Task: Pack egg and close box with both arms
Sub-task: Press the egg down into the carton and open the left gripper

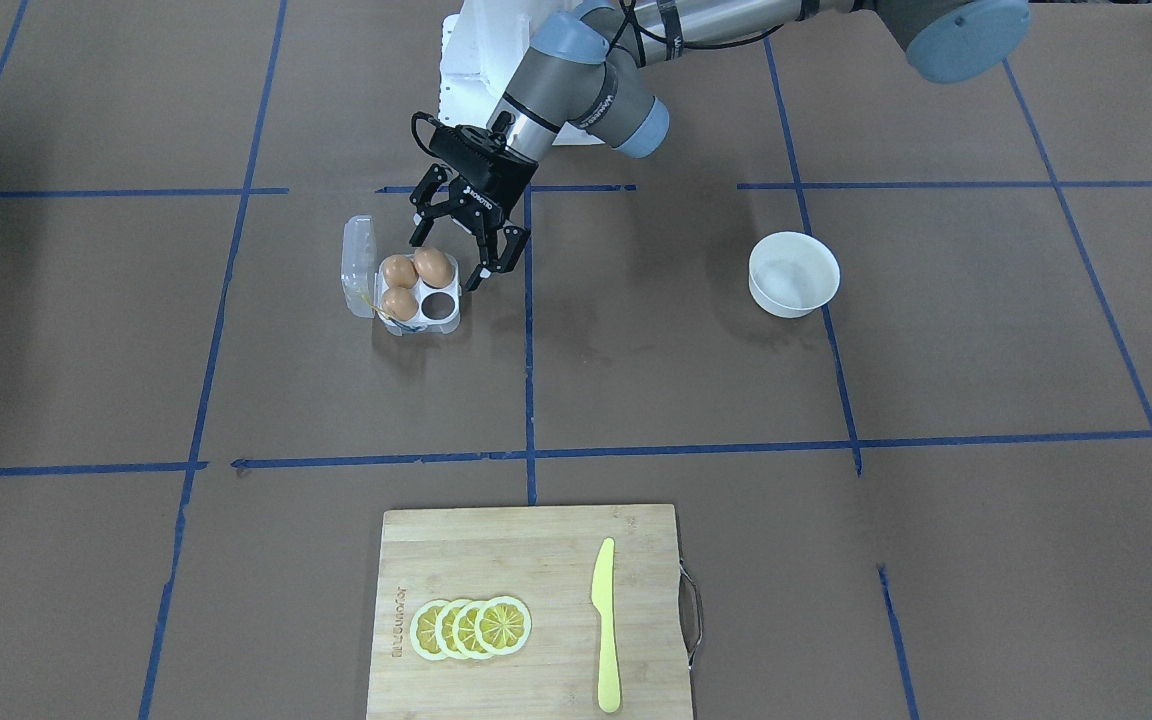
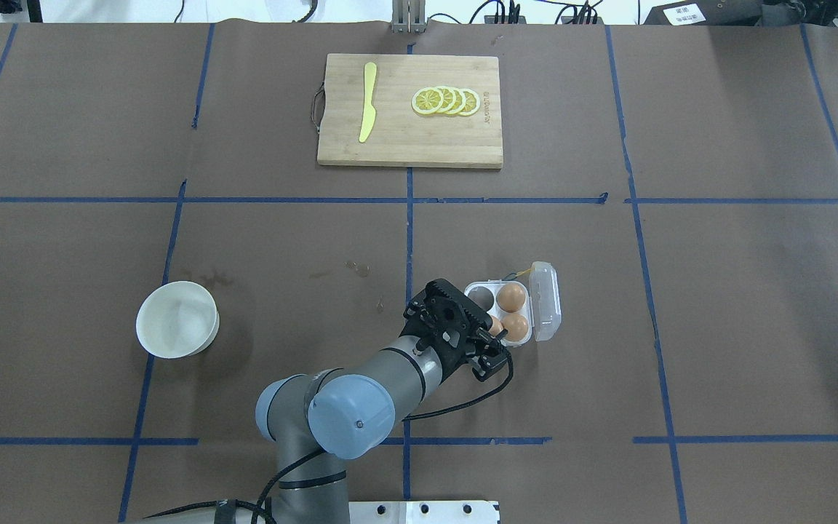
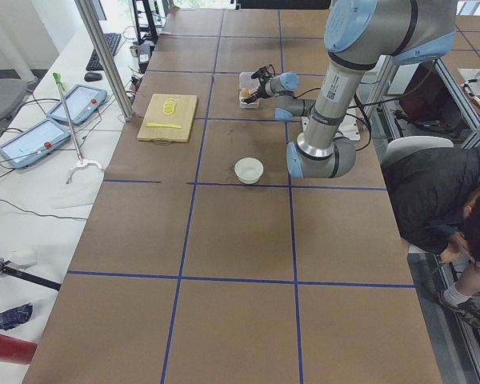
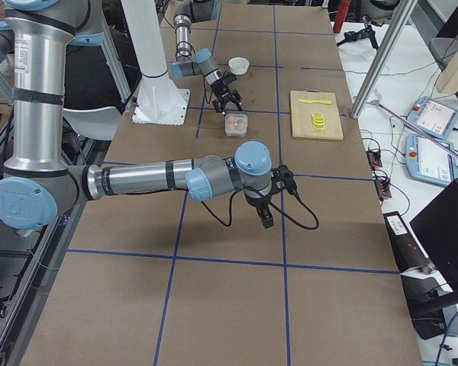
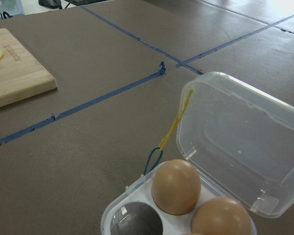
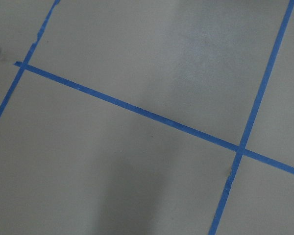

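1. Bench [image 1: 636, 380] covered in brown paper with blue tape lines; near its middle sits the box [image 1: 449, 318], a small clear four-cell carton.
2. Its lid [image 1: 358, 258] stands open, on the side of the box away from the left arm, and a thin yellow string [image 5: 174, 127] runs up its edge.
3. Three brown eggs sit in the cups; the fourth cell [image 1: 439, 301], on the side away from the lid and farther from the robot, is bare.
4. The egg [image 1: 433, 267] rests in the cell beside that one, nearer the robot.
5. The left tool [image 1: 456, 258] hangs just over that corner of the box, spread wide with one finger on each side of the egg. It grips nothing. I cannot tell whether a fingertip touches the shell.
6. The right tool [image 4: 263, 213] hangs over plain bench well apart from the box, on the robot's right of it. I cannot tell whether it is open or closed.
7. A white bowl [image 1: 794, 240] stands well apart from the box, on the robot's left of it.
8. Beyond the box, at the bench edge far from the robot, lies a wooden board [image 1: 526, 560] with lemon slices [image 1: 471, 628] and a yellow knife [image 1: 604, 625].
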{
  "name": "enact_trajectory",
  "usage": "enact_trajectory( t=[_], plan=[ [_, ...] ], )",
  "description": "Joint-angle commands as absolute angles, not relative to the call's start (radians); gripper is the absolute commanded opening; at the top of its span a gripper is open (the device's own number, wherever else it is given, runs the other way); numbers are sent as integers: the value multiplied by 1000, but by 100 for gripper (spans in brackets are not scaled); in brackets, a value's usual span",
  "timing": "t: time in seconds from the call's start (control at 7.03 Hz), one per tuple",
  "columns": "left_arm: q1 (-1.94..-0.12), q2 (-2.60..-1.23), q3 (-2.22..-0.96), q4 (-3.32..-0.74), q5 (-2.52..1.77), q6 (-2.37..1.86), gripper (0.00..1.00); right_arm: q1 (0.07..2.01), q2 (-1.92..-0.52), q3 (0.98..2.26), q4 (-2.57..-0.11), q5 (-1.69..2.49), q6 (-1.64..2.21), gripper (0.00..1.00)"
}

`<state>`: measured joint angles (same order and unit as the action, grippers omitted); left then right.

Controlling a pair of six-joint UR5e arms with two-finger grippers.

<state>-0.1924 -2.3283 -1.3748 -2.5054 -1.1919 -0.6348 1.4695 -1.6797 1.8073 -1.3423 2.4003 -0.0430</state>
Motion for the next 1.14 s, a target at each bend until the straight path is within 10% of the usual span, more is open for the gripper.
enact_trajectory(
  t=[0.0,1.0],
  plan=[
    [-192,-2327,-1393,-2500,-1193,-632,99,1470,-1680,1807,-1342,2401,-43,100],
    [-205,-2332,-1356,-2493,-1192,-629,99,1470,-1680,1804,-1342,2401,-43,100]
  ],
)
